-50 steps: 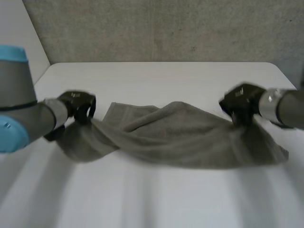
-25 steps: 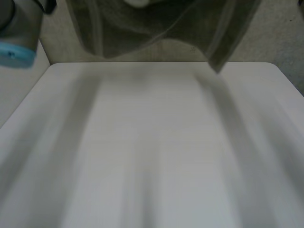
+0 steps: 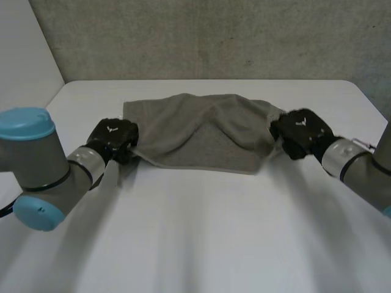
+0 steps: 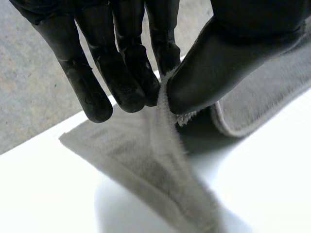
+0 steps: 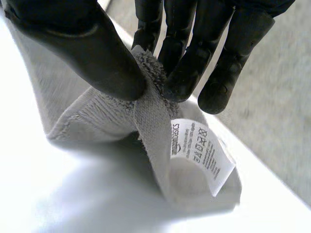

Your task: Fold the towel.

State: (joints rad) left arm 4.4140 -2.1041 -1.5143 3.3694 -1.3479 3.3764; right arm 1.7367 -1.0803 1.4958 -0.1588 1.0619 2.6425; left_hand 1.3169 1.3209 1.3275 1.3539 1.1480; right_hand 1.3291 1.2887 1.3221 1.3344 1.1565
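Observation:
A grey towel (image 3: 201, 131) lies spread on the white table (image 3: 201, 244), rumpled in its middle. My left hand (image 3: 115, 139) is at the towel's near left corner. In the left wrist view the thumb and fingers (image 4: 146, 82) pinch the towel's edge (image 4: 167, 145). My right hand (image 3: 300, 133) is at the towel's right corner. In the right wrist view its thumb and fingers (image 5: 180, 73) pinch the grey cloth (image 5: 150, 121), and a white care label (image 5: 201, 153) hangs below the pinch.
A grey concrete wall (image 3: 214, 36) rises behind the table's far edge. Bare table surface lies between the towel and the near edge.
The towel was swung up off the table and has come back down, now spread farther back and flatter. Both hands sit closer together, still pinching its corners.

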